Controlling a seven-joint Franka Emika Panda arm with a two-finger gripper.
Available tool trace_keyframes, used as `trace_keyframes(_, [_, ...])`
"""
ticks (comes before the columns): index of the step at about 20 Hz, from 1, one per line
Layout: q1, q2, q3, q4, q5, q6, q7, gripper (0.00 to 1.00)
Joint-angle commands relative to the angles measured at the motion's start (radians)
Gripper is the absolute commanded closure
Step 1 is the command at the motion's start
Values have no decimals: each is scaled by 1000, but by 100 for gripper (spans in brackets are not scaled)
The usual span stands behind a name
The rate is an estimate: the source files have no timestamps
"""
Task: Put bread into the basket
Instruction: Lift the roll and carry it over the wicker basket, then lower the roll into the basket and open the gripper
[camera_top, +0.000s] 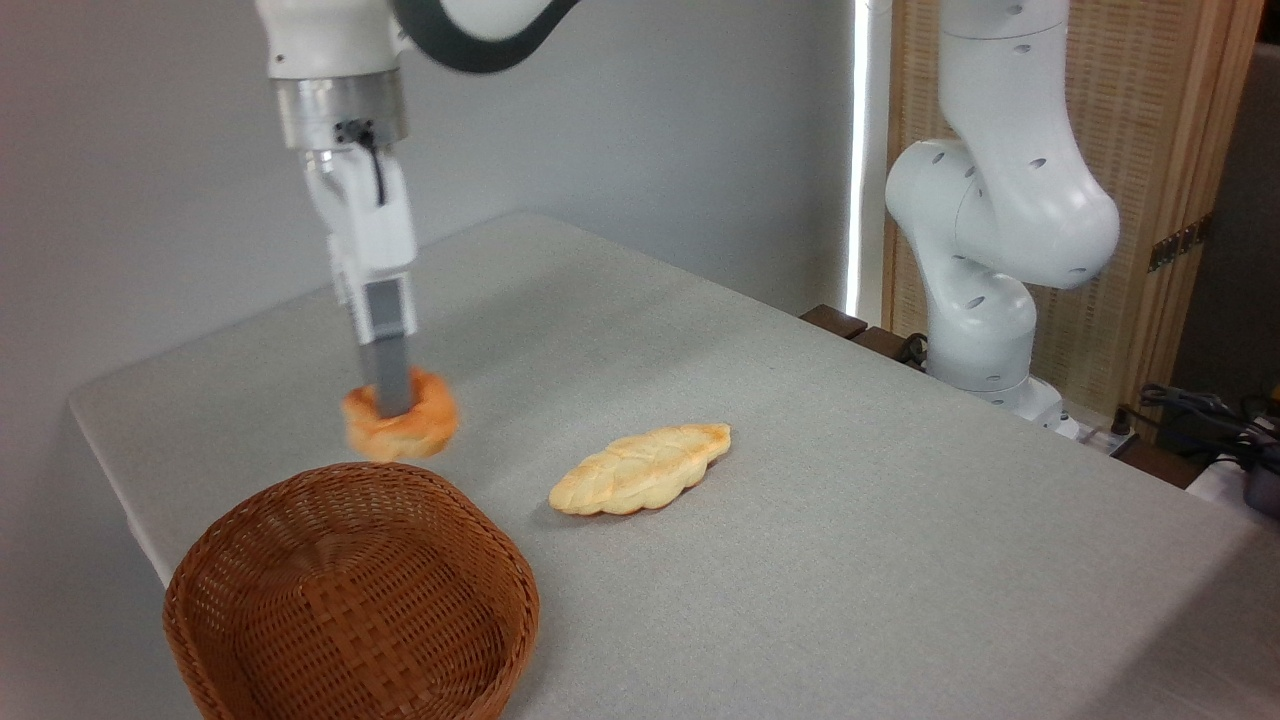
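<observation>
Gripping the bun (402, 418) from above, the gripper (390, 400) holds it just beyond the basket's (250, 520) far rim, apparently off the table (800, 500). The basket is empty. Best practice now: carry it over the basket's middle, lower, then release, clear of the loaf (640, 468).
</observation>
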Motion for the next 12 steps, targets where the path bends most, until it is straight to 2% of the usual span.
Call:
trace_keyframes(1, [-4,77,13,40,14,121,12,63])
trace_keyframes(2, [-2,96,13,40,40,159,12,57])
trace_keyframes(3, [4,118,13,37,92,197,12,30])
trace_keyframes(4, [5,132,12,33,127,211,9,9])
trace_keyframes(5, [5,156,5,30,214,225,3,0])
trace_keyframes(6, [5,175,-1,30,271,228,-3,0])
trace_keyframes(7, [4,184,-4,30,289,228,-3,0])
trace_keyframes(12, [4,192,-11,28,296,228,-6,0])
